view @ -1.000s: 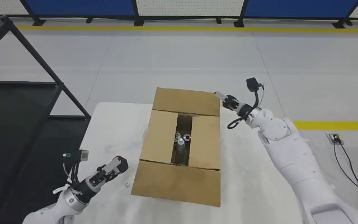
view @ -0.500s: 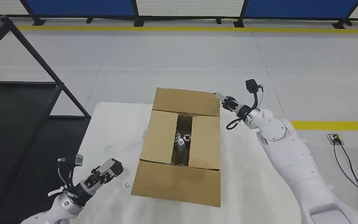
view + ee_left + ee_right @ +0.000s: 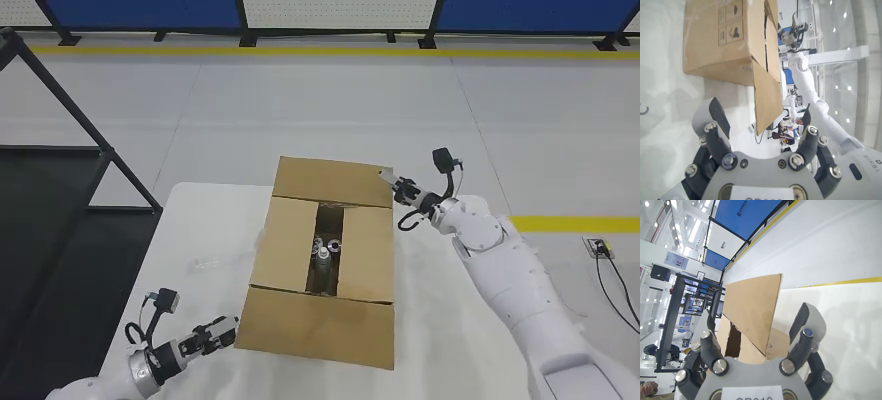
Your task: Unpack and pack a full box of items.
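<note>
Cardboard box gapes over bottles (top view).

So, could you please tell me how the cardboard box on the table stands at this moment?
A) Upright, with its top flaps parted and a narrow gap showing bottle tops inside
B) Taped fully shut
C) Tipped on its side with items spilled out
A: in the top view the box sits upright on the table, and a dark gap between its side flaps shows bottle tops inside.
</note>
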Controlling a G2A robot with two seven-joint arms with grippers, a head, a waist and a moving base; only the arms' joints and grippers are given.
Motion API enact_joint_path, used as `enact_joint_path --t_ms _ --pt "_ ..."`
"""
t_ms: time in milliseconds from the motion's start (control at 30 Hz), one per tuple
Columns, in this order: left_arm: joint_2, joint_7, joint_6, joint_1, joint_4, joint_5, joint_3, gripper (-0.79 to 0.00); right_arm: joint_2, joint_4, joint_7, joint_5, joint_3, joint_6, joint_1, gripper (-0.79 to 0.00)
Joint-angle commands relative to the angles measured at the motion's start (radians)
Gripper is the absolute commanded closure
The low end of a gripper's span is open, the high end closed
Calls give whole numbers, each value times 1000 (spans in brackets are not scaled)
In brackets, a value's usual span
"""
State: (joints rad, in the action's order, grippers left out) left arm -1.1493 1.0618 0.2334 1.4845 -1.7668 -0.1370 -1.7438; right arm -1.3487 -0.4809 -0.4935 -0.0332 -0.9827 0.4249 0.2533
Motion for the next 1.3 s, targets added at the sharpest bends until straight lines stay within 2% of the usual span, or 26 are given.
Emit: enact_joint_path --t_ms 0,200,467,733,1000,1267 --pt "3 27 5 -2 0 -10 14 -785 -9 20 -16 14 4 14 -10 -785" --pt "10 77 20 -13 6 -66 42 -785 -28 72 -40 43 7 66 -37 -785" --pt "14 62 46 -13 -28 -175 49 -785 -28 111 -82 84 -19 160 -48 -785" --pt "17 4 66 -29 -79 -205 64 -785 -16 98 -128 117 -49 230 -37 -785" --pt "15 -146 73 -57 -144 -140 101 -785 7 44 -276 231 -109 321 -10 -785" --pt "10 -300 37 -104 -169 -1 180 -785 42 -77 -360 235 -151 333 28 -785"
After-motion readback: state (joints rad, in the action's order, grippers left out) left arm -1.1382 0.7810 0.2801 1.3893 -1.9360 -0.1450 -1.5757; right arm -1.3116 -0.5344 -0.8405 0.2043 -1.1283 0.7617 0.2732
